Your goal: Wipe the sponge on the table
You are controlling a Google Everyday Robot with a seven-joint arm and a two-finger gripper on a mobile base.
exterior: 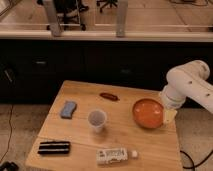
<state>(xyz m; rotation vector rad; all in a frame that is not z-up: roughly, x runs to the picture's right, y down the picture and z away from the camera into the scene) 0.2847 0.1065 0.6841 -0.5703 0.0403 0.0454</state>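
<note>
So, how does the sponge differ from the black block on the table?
The sponge is blue-grey with rounded corners; the black block is dark and ridged. The sponge lies angled at mid-left; the black block sits at the near left corner, along the edge. The black block looks longer than the sponge. Both lie flat on the table, apart from the gripper, which is beside the orange bowl on the right.

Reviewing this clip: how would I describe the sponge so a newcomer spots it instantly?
On the wooden table, look near the left edge, far from the gripper beside the orange bowl. The sponge lies left of the clear cup: a soft blue-grey pad, unlike the black ridged block nearer the front.
</note>
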